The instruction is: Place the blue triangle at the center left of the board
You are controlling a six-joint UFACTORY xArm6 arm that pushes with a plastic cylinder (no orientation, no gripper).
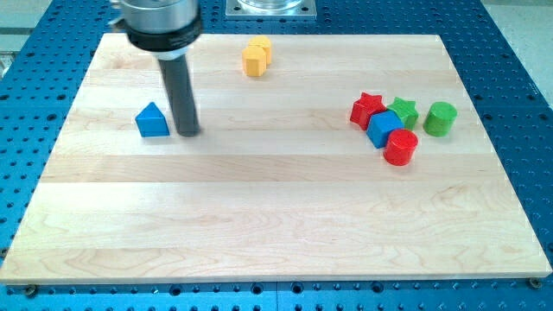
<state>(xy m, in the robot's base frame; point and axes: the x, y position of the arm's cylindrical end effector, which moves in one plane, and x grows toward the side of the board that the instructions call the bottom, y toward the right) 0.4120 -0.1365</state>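
- Camera view, tool: the arm ended in a plain rod with no jaws to spread or press together; my tip point(188, 132) rested on the board point(276, 233), holding nothing.
- Camera view, key relation: the blue triangle point(152, 121) lay just left of my tip, close beside it (contact could not be confirmed).
- Camera view, location: the blue triangle sat in the far-left part of the board, somewhat farther back than centre left.
- Judgement: the tip stood on the right flank; a nearward shove would call for repositioning to the triangle's far side.
- Other blocks: two yellow blocks near the far edge; the red star point(366, 109), blue block point(384, 128), green star point(403, 111), red cylinder point(400, 148) and green cylinder point(440, 119) clustered well apart at right.
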